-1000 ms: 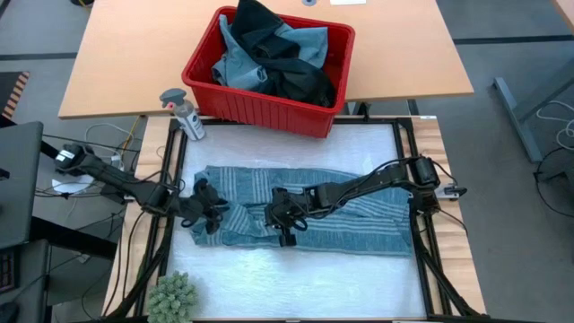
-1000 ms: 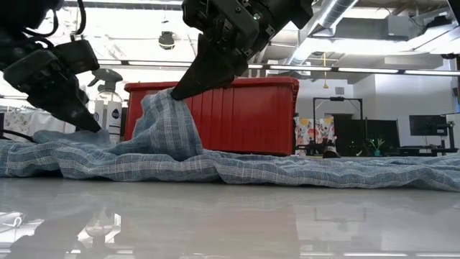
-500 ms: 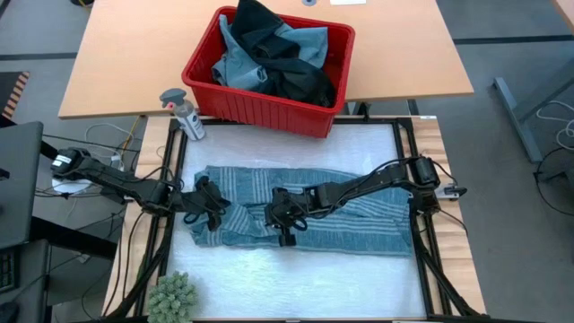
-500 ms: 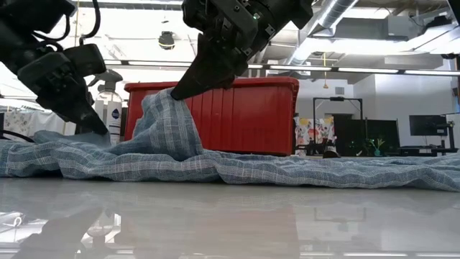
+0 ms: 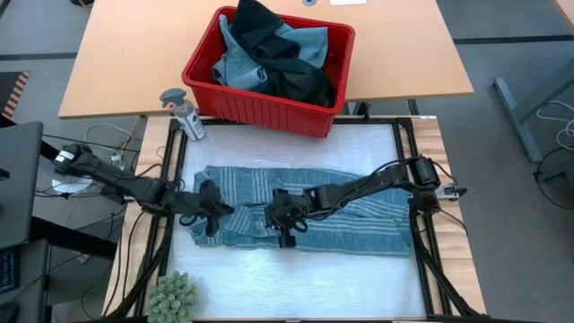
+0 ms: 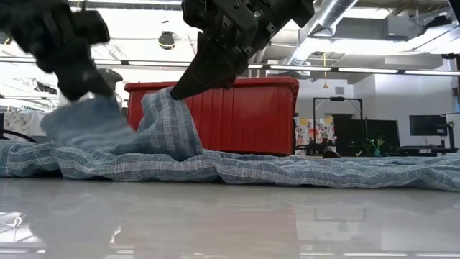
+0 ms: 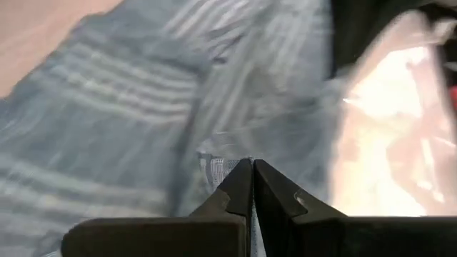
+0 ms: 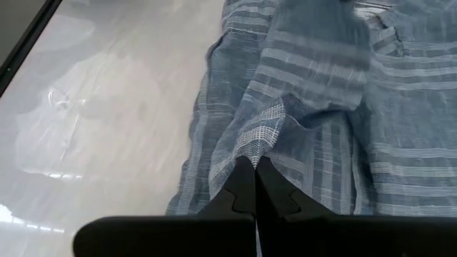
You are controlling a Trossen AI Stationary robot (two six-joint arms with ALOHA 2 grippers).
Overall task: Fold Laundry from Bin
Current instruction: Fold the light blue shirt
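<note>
The grey-blue striped garment (image 5: 350,211) lies spread along the middle of the table. My left gripper (image 5: 209,213) is shut on the garment near its left end. My right gripper (image 5: 282,215) is shut on its middle. In the low view each gripper holds up a peak of cloth, the left gripper (image 6: 99,92) at the left and the right gripper (image 6: 176,93) beside it. The red bin (image 5: 224,94) stands beyond the table's far edge with dark and light blue garments (image 5: 273,54) piled in it. My left gripper pinches a raised fold of the striped cloth (image 7: 214,163) between its two fingers, slanting down from the table's left. The pinched part (image 6: 86,119) is lifted off the table; the cloth around it stays on the table. My right gripper pinches a raised fold of the striped cloth (image 8: 263,132) between its two fingers, slanting down from the table's right. The fold stands up as a peak (image 6: 167,115) below the fingers, and the rest of the garment lies on the table.
A spray bottle (image 5: 184,114) stands at the table's far left corner. A green spiky ball (image 5: 172,296) sits at the near left corner. Bare white table surface (image 5: 296,283) lies in front of the garment.
My left gripper has gone up and a little toward the table's right, lifting the cloth near the garment's left end into a peak, while the cloth around it stays flat. My right gripper has kept still with its peak of cloth.
</note>
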